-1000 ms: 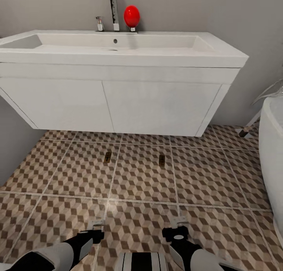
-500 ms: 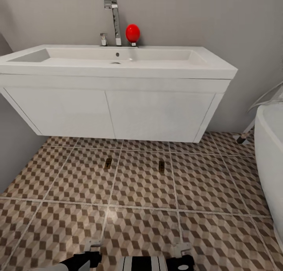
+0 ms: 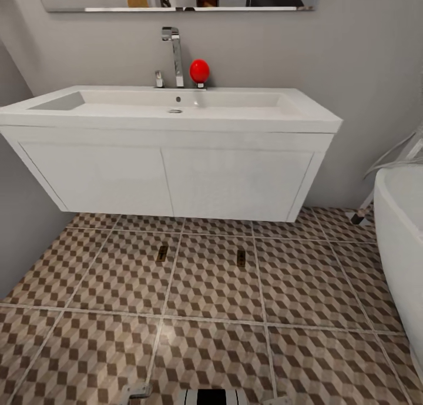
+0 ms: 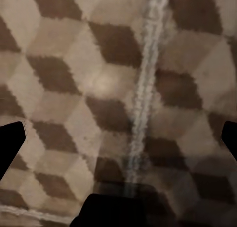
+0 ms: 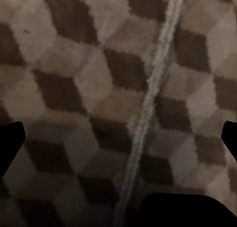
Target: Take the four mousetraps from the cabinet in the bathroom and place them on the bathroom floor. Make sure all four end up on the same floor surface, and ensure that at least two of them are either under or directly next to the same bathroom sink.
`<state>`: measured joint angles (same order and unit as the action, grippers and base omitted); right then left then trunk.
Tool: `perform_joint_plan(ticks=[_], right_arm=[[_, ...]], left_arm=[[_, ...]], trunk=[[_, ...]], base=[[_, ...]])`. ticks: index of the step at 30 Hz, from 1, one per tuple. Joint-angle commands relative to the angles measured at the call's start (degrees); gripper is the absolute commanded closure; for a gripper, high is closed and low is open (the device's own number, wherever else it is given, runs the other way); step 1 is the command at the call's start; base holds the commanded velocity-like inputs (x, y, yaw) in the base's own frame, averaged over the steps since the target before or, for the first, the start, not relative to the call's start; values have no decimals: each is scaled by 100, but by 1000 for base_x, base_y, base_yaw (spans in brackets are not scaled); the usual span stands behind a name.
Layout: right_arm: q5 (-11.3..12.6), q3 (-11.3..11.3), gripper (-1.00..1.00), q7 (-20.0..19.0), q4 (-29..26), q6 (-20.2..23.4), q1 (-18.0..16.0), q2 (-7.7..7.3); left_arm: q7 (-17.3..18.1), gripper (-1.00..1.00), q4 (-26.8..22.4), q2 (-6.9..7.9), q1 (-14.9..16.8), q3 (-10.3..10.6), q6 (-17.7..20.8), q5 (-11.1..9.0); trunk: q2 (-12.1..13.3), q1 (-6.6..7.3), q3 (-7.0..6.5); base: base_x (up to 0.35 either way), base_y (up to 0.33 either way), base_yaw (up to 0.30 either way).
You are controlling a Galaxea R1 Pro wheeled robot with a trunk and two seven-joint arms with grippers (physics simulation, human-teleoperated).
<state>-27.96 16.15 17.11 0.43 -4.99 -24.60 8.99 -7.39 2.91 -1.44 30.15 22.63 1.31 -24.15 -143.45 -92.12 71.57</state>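
Lying flat on the bathroom floor (image 3: pixel 305 287), two mousetraps rest just in front of the white vanity under the bathroom sink (image 3: pixel 176 108): one (image 3: pixel 161 253) ahead of the left gripper (image 4: pixel 118 138), the other (image 3: pixel 241 258) ahead of the right gripper (image 5: pixel 121 138). Both grippers hang over bare cube-pattern tile, fingers spread wide, holding nothing, well short of the traps.

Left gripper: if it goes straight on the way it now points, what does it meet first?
Probably the bathroom floor: the left gripper, open and empty, points at patterned tile with a pale grout line; nothing lies between.
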Motion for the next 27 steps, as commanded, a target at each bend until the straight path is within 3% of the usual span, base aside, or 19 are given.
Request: perform_joint_plan(ticks=[1,17,27], right_arm=[[-48,49,-100,21,8,-20,21,-3],[-45,54,-100,21,19,-20,302,-43],[-38,55,-100,21,19,-20,334,-35]], left_arm=[[-11,-100,7,2,-23,49,11,-45],[0,-100,10,29,-624,49,6,-57],[4,-100,8,-3,-709,49,8,-55]], trunk=[[0,3,-19],[21,45,-374],[423,264,-553]], base=[[0,0,0],[0,0,0],[0,0,0]])
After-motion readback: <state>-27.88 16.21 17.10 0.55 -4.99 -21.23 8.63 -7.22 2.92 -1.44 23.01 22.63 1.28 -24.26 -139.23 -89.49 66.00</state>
